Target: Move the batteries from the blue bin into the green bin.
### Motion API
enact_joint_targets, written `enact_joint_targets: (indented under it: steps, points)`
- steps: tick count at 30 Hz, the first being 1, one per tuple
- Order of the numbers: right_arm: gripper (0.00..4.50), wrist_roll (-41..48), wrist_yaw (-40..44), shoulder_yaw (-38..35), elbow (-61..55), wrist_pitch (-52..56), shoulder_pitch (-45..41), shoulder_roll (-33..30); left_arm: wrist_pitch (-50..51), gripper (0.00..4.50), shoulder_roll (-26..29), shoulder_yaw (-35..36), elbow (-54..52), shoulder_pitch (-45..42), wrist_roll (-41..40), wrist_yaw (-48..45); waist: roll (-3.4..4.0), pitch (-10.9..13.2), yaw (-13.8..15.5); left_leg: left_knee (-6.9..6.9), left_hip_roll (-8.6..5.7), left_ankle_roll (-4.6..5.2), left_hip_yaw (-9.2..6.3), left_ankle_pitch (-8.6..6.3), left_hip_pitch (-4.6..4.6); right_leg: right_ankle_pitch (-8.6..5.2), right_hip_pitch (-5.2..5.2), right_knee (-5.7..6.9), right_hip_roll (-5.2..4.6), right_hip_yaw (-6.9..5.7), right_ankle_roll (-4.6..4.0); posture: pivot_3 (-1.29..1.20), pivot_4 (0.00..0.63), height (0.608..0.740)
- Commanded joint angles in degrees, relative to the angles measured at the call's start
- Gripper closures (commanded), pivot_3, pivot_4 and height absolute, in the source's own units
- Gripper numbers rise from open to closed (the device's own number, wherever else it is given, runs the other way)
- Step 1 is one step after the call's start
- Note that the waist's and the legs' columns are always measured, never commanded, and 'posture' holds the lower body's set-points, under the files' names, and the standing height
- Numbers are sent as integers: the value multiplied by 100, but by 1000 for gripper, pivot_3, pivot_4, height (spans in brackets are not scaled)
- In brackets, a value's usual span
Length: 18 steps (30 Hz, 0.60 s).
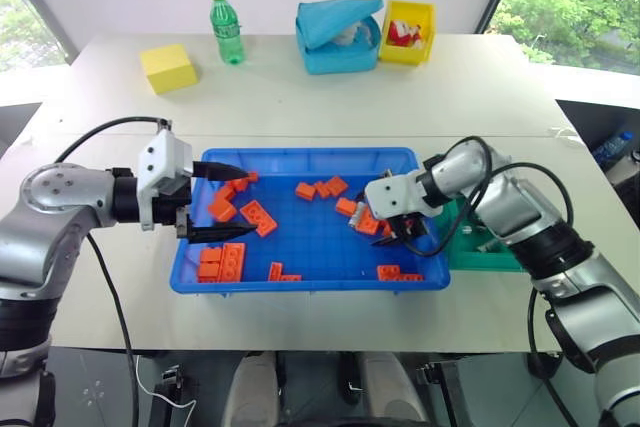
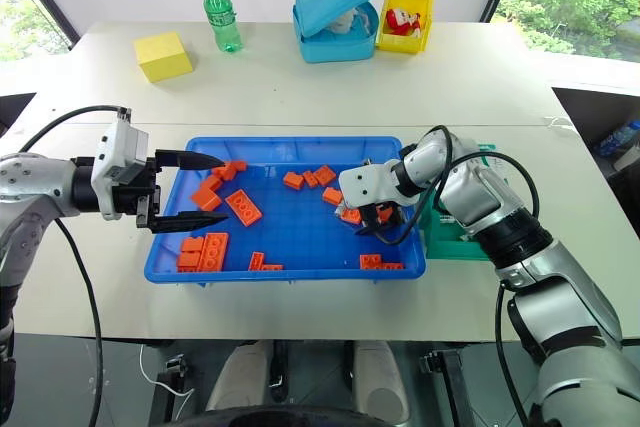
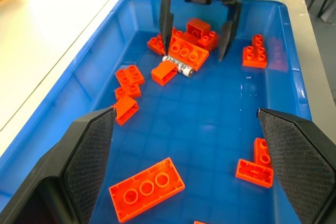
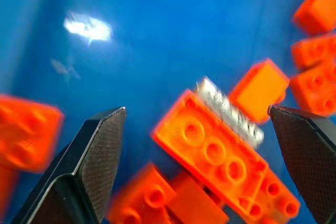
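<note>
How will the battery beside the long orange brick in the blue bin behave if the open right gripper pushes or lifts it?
The battery is a smooth silver cylinder lying on its side, so it probably rolls if nudged. The long orange brick lies against it and may block rolling that way. Its shiny skin may slip between the right gripper fingers. It looks stiff.
</note>
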Motion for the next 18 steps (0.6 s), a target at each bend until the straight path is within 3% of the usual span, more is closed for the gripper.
enact_joint_targets:
  steps: [1,7,18]
  points:
    - [53,59,-19,-157,-256,114,13,-30,-58,0,23,109,-103,-98,-46,39,0,0,-1,0,0,0,0,0,2,0,2,0,0,0,0,0,150,736]
    - [53,67,-687,-272,-442,2017,-77,470,-76,0,-29,17,1,-288,-19,37,0,0,-2,0,0,0,0,0,2,0,1,2,0,1,0,0,150,736]
    - [53,779,-1742,-635,-1688,5560,271,679,-168,0,-34,-16,71,-240,22,-60,0,0,5,0,-1,0,0,0,0,0,1,4,-4,0,-1,0,150,736]
